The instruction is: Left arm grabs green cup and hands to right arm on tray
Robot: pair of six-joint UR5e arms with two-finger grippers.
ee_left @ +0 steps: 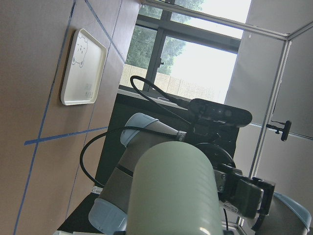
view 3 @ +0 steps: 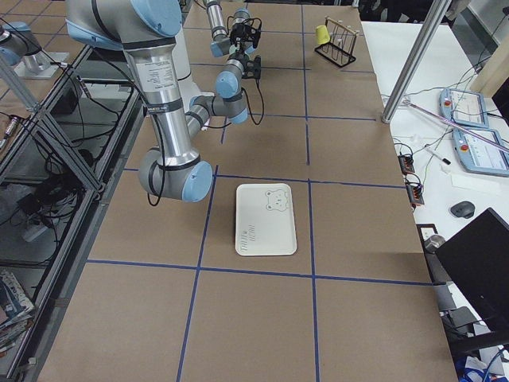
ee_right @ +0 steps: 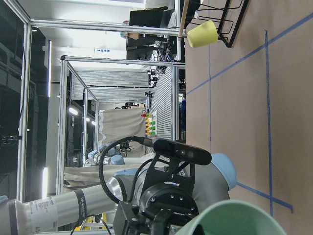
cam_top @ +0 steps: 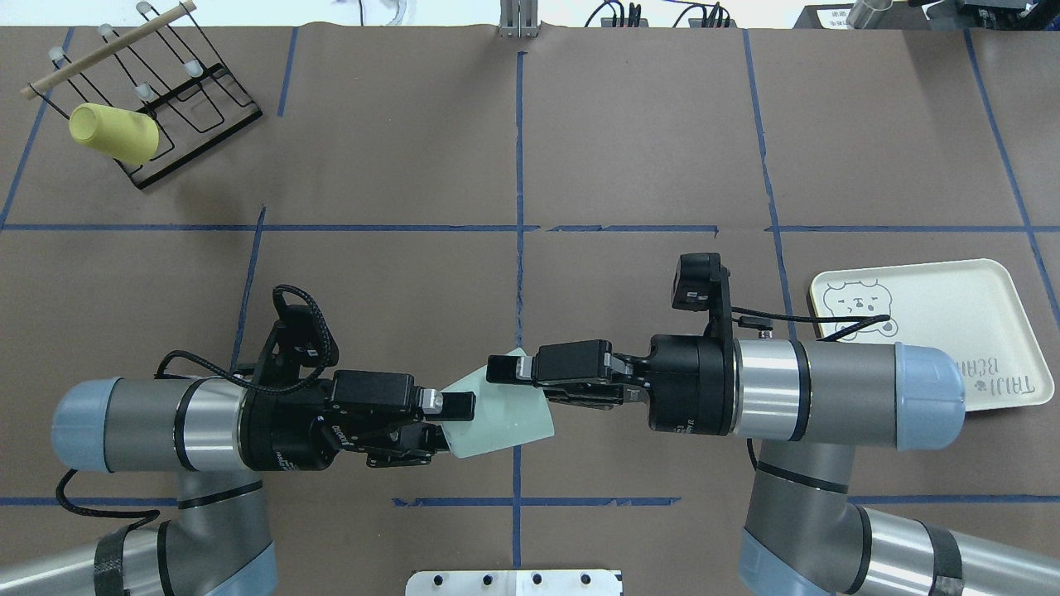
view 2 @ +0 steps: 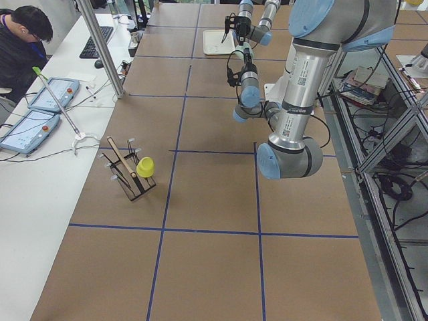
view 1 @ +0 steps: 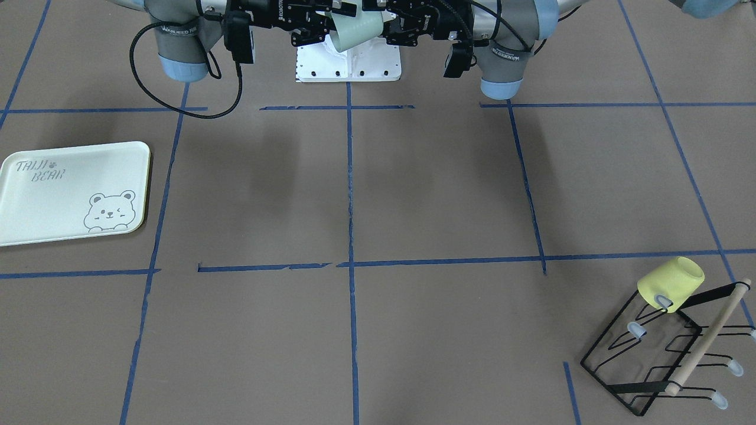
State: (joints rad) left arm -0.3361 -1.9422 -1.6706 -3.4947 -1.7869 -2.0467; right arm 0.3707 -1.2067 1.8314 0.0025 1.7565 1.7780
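Note:
The green cup (cam_top: 497,414) hangs on its side in mid-air between the two arms, above the table near the robot's base. It also shows in the front view (view 1: 357,28). My left gripper (cam_top: 443,422) is shut on its narrow bottom end. The cup's mouth faces my right gripper (cam_top: 517,382), whose jaws stand apart at the rim, one finger (cam_top: 509,368) lying over the cup's edge. The cup fills the lower left wrist view (ee_left: 176,196), and its rim shows in the right wrist view (ee_right: 230,218). The tray (cam_top: 936,314) lies empty on the table under the right arm's side.
A yellow cup (cam_top: 114,132) hangs on a black wire rack (cam_top: 190,91) at the far left corner. A white base plate (view 1: 348,65) sits under the grippers. A person sits at a side desk (view 2: 23,40) beyond the table.

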